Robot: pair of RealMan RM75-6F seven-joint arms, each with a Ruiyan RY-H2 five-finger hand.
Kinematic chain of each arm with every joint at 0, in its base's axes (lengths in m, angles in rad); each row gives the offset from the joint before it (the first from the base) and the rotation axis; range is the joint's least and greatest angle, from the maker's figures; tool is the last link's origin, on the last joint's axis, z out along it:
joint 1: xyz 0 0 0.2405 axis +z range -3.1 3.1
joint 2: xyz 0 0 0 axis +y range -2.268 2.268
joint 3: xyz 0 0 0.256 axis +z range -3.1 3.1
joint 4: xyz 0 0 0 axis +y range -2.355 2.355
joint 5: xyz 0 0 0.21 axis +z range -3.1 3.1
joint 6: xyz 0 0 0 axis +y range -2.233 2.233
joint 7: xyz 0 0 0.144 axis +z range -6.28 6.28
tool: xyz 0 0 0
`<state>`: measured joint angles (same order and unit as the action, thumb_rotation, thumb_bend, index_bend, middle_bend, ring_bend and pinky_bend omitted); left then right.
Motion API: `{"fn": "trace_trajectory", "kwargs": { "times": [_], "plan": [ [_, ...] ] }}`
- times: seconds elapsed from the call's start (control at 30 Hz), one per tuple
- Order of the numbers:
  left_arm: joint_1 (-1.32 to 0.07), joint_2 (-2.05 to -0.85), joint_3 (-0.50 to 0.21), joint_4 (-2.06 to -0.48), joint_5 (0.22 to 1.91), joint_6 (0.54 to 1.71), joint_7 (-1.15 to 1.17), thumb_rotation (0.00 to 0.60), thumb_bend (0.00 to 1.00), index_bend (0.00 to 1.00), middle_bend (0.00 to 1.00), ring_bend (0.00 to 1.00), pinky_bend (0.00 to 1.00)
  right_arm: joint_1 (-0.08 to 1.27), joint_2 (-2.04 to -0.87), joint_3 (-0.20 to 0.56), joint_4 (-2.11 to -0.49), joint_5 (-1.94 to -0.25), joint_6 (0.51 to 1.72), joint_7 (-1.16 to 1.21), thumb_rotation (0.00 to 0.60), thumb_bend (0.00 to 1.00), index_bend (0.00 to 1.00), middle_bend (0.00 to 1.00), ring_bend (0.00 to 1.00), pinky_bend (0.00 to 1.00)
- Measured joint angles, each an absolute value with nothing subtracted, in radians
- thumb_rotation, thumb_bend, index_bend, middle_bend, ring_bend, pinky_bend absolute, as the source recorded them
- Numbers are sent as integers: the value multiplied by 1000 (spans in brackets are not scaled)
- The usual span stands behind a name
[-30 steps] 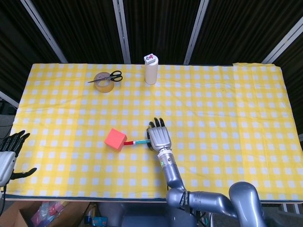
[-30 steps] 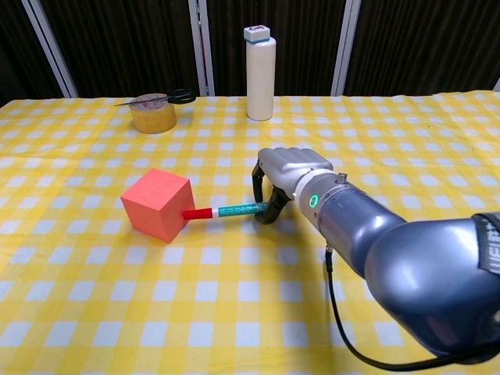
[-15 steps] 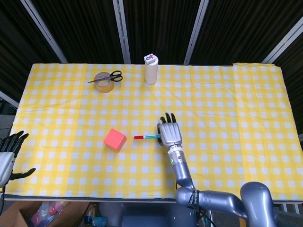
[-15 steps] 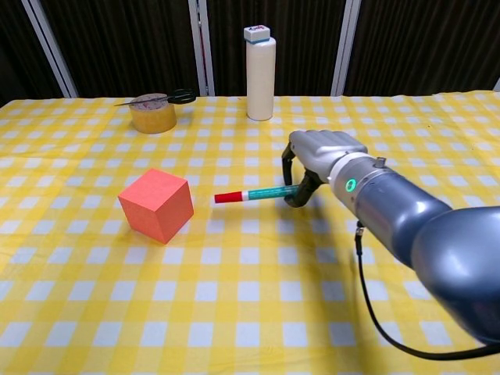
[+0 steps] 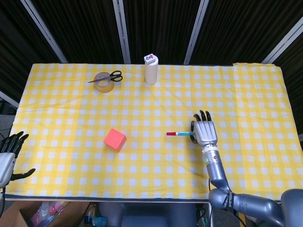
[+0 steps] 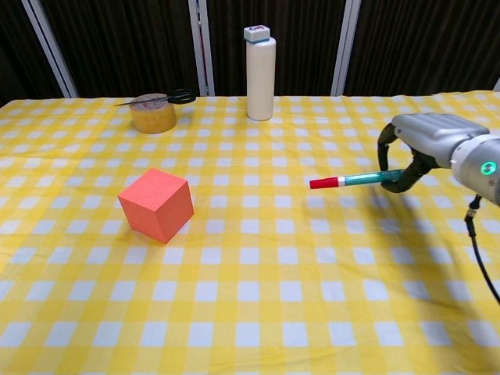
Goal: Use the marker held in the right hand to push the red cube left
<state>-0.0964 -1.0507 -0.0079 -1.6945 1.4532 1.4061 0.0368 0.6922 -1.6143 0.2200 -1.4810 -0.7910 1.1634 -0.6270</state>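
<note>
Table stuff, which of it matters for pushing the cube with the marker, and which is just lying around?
Part of the job:
red foam-like cube
teal marker with a red cap
right hand, holding the marker

Just lying about:
roll of tan packing tape
black-handled scissors resting on the roll
tall white bottle
left hand, idle at the table edge

cube [image 5: 115, 139] left of marker [image 5: 178, 134], scissors [image 5: 109, 76] on tape roll [image 5: 102, 82] (bottle [image 5: 150, 69] rightward)

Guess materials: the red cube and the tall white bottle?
Red cube: matte, no glare, sharp edges, uniform colour; likely foam or painted wood. Tall white cylindrical bottle: smooth with a soft sheen, probably plastic; patterned cap, material unclear.
</note>
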Motion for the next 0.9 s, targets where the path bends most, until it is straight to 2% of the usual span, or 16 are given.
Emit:
{"fn": "trace_trajectory", "kwargs": {
  "times": [0.3,0.5,0.67,0.9],
  "plan": [
    [-91,-1063,-12,-1696,1448,1420,60,600,0,0,0,0,0,660,-1580,203,-1431,-793,1111,-567,600,497,621,220,20,0],
    [-91,-1064,-14,-1695,1446,1419,63,600,0,0,0,0,0,651,-1575,191,-1410,-788,1095,-566,600,496,471,202,6,0],
    [-90,-1065,-14,-1695,1447,1422,62,600,0,0,0,0,0,644,-1563,186,-1424,-795,1116,-586,600,497,324,137,0,0],
    [-88,-1067,-15,-1693,1450,1426,65,600,0,0,0,0,0,621,-1528,178,-1492,-795,1158,-611,600,497,307,126,0,0]
  ]
}}
